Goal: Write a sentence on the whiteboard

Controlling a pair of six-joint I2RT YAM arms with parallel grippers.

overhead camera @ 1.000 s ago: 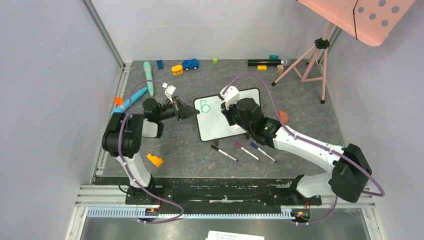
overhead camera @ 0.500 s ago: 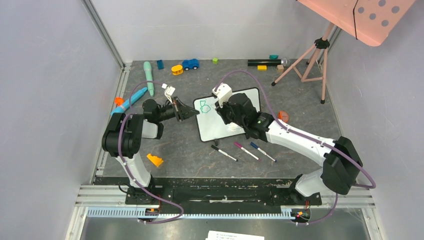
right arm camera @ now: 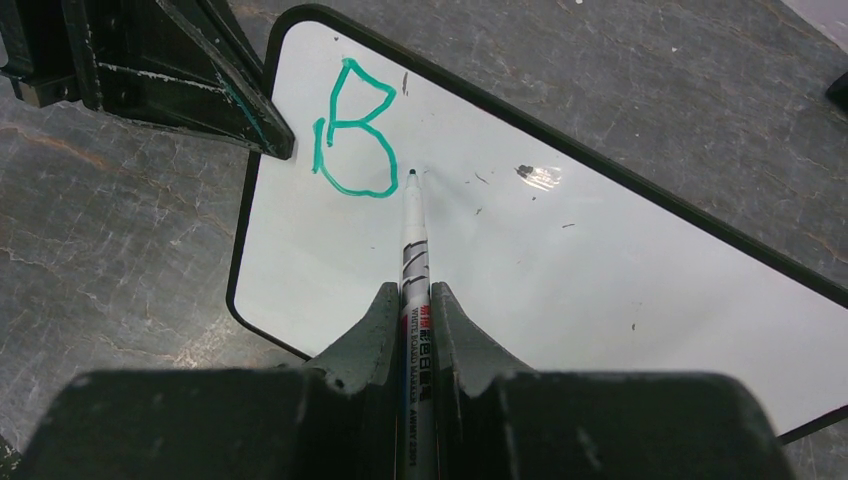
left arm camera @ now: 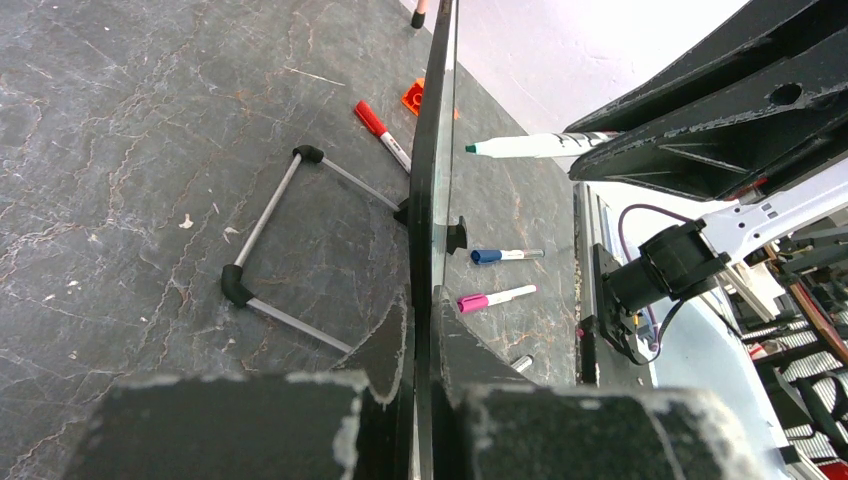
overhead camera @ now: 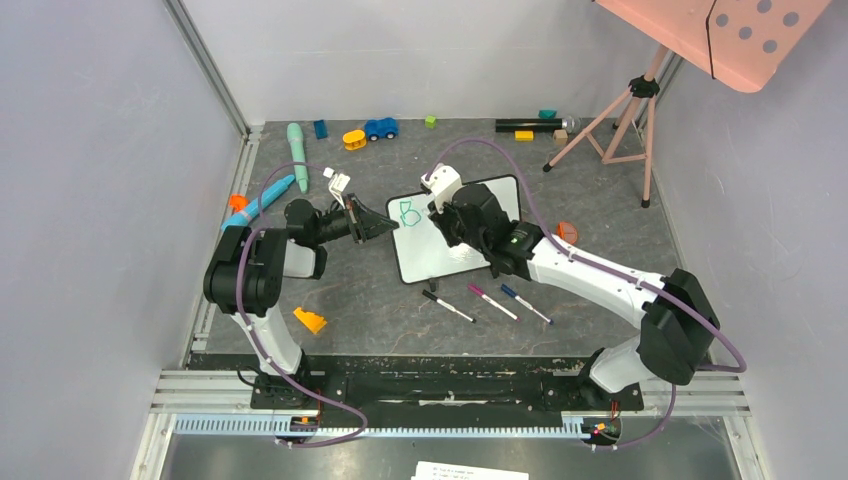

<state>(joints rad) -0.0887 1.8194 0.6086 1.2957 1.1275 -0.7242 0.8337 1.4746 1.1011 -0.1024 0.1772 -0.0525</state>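
The whiteboard [overhead camera: 435,250] stands tilted on its feet mid-table, white with a thin black frame. It also shows in the right wrist view [right arm camera: 560,270] and edge-on in the left wrist view [left arm camera: 432,180]. Of the sentence only a teal-green "B" [right arm camera: 352,130] is on it, near the top left corner [overhead camera: 408,212]. My left gripper [overhead camera: 385,222] is shut on the board's left edge [left arm camera: 425,320]. My right gripper [overhead camera: 440,215] is shut on a white marker [right arm camera: 413,250]. Its tip [right arm camera: 412,174] hovers just off the board, just right of the "B".
Three loose markers lie in front of the board: black [overhead camera: 447,306], magenta [overhead camera: 493,301], blue [overhead camera: 525,303]. An orange wedge [overhead camera: 310,320] lies front left. Toys line the back edge, such as a blue car [overhead camera: 380,128]. A pink dotted panel on a tripod [overhead camera: 620,120] stands back right.
My right gripper has moved slightly left with the marker, closer to the "B". The left gripper and board have not moved.
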